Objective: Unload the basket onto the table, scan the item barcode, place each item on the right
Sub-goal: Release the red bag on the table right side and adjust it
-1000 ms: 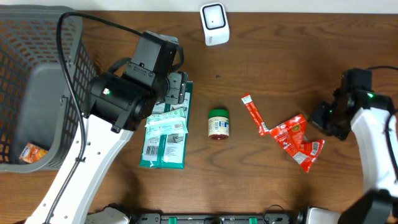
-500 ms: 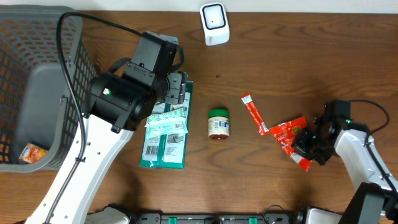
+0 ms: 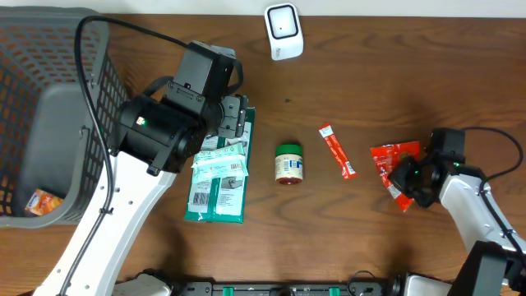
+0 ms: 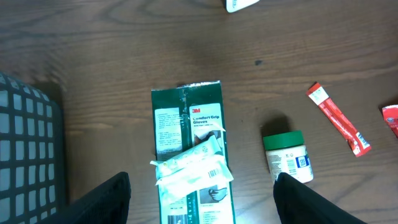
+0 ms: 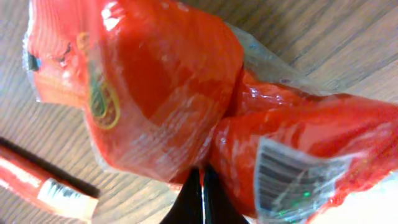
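**Red packet pressed at three o'clock, scanner at twelve**

Overhead: the white scanner (image 3: 283, 31) stands at twelve o'clock on the wooden table (image 3: 411, 74), and a dark mesh basket (image 3: 49, 99) fills the nine o'clock side. The red packet (image 3: 390, 160) lies at three o'clock, with the right gripper (image 3: 408, 178) at its four o'clock edge. Near the centre sit a green-lidded jar (image 3: 288, 163) and, at its three o'clock, a red stick sachet (image 3: 338, 151). The left gripper (image 3: 237, 117) hangs over the top end of a green glove pack (image 3: 220, 185).

Left wrist: the jaws stand wide and hold nothing — the glove pack lies below them, a white packet (image 4: 193, 167) crosswise on it, and the jar at four o'clock.

Right wrist: the jaws are shut and press on the crumpled red packet at its fold; its barcode (image 5: 292, 180) shows at four o'clock.
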